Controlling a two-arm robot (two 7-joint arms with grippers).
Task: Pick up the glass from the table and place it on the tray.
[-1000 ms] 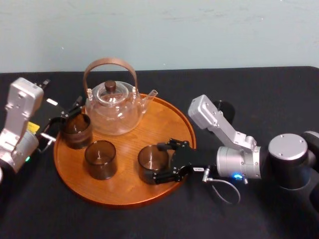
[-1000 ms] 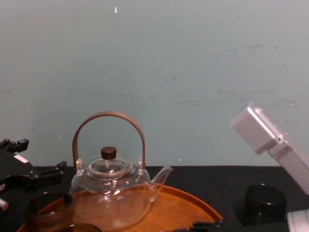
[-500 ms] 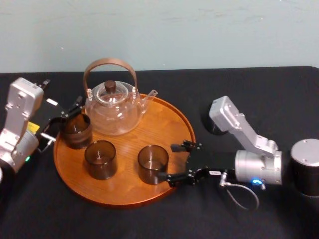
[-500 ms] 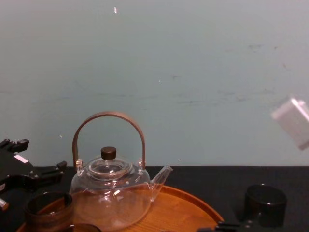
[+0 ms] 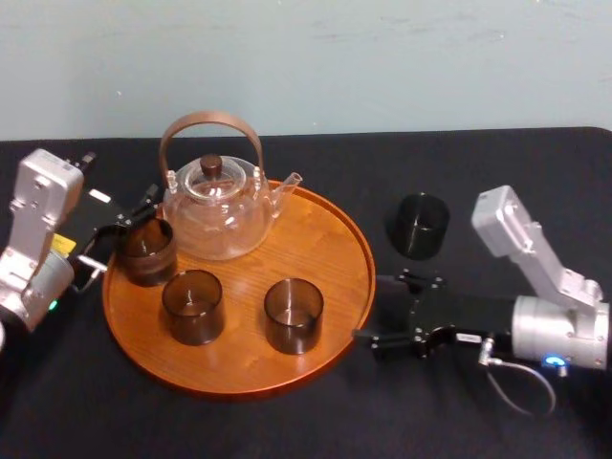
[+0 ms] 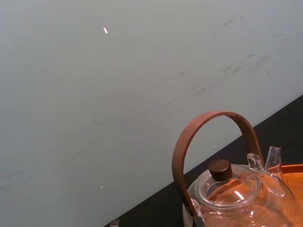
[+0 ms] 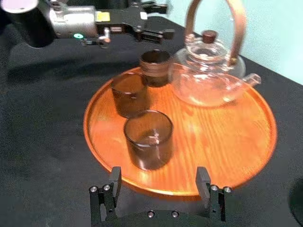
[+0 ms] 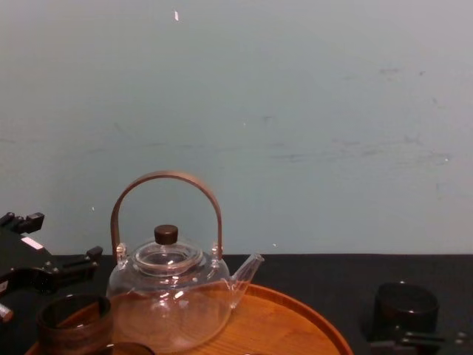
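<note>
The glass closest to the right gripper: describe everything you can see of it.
The glass is a small smoky-brown translucent tumbler, straight-sided, no handle, apparently empty. It stands upright on the wooden tray, right of centre, a little in from the rim, apart from the next glass and the teapot. The right gripper, open, is off the tray over the table, not touching it. The left gripper sits by the tray's left side.

Lighting: even, soft, moderately bright, from above. Glare: small white glints on glass teapot [image 6: 241,198]; pale sheen across wooden tray [image 7: 222,137]. Shadows: faint, soft-edged, on black table [image 7: 42,118].
</note>
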